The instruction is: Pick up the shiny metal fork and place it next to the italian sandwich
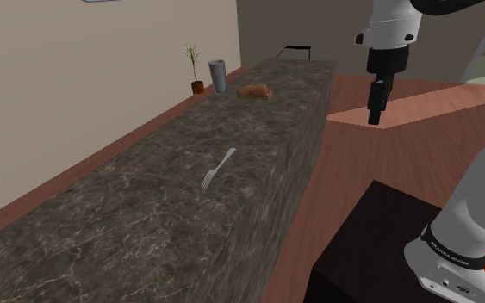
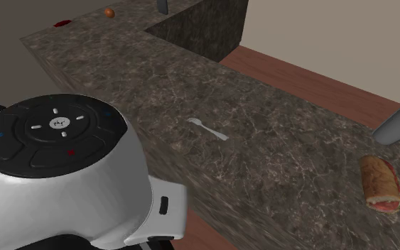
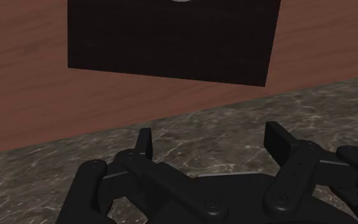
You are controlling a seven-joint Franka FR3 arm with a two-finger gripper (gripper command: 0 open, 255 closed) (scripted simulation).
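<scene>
Lying flat, fork [image 1: 219, 168] — handle toward sandwich [image 1: 254, 90]

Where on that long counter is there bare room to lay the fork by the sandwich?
The counter is bare all along the stretch between the fork and the sandwich, so the sandwich's fork-facing side is free. It is largely bare beyond it too; the grey cup stands off to the side, by the counter's edge.

Marbled counter [image 1: 146, 232], fork [image 1: 219, 168], sandwich [image 1: 255, 90], grey cup [image 1: 218, 76]
</scene>
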